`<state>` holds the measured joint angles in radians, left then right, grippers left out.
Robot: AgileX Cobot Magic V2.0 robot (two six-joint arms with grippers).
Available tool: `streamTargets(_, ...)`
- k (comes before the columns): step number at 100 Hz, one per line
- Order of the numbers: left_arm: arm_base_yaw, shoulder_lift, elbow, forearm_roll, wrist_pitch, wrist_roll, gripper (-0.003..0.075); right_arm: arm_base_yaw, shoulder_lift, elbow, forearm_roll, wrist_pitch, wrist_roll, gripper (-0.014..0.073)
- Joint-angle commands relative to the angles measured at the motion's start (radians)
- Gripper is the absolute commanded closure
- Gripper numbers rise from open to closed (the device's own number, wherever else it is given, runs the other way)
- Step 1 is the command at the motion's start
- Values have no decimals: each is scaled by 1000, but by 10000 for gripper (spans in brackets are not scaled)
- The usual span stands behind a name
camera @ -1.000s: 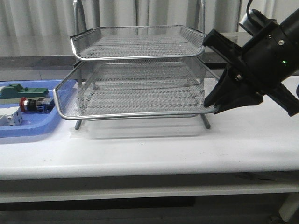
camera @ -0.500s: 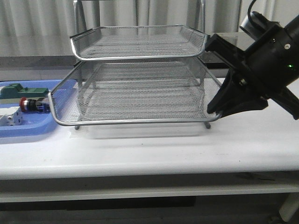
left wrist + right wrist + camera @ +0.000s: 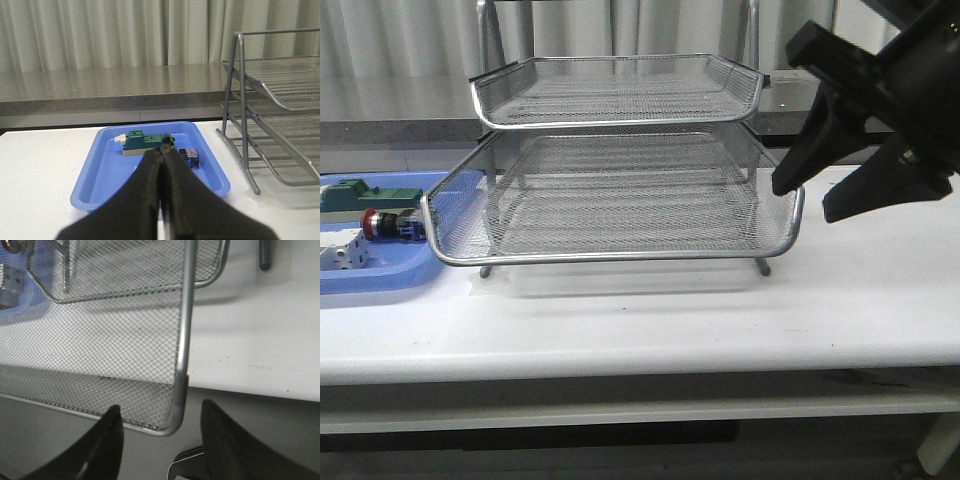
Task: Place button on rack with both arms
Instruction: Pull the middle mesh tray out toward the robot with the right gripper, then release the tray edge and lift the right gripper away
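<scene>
Rack [image 3: 620, 170] stands mid-surface, toward the back edge, on thin legs; two mesh tiers show clearly in the front view. The middle tier is drawn forward of the top one, its front rim overhanging the legs.

Right gripper [image 3: 812, 195] sits at the right front corner of the middle tier, raised off the surface [image 3: 720, 320]. Its fingers are spread. In the right wrist view the tier's corner rim lies between the two fingers [image 3: 100, 445]; no finger touches the wire there. The gripper holds nothing.

Button [image 3: 392, 226] lies on its side in the blue tray [image 3: 380, 275] at the left edge of the surface, red cap pointing left, blue block toward the rack. It is just beside the rack's left rim, not in the rack. A green block [image 3: 360, 196] lies behind it in the tray; a white block [image 3: 340, 254] lies in front of it, near the tray's front wall.

Left gripper [image 3: 162, 165] is out of the front view. In the left wrist view its fingers are pressed together, nothing between them, and they hang above the near part of the tray [image 3: 95, 185]. The tips line up with the button [image 3: 190, 158] and green block [image 3: 145, 142] beyond; contact cannot be judged. Rack frame [image 3: 245, 115] stands just beside the tray.
</scene>
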<state>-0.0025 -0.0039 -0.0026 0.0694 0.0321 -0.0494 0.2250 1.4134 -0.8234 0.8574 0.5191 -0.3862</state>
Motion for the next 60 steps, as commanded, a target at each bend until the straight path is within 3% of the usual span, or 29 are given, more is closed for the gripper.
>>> streamTargets(1,1,-29,56,-4,-85,-8,741,-6,-68,-22,-22,7,-13,212)
streamTargets(60,1,-29,56,-4,-85,-8,741,-129,-368,-23,-608,154,340,214)
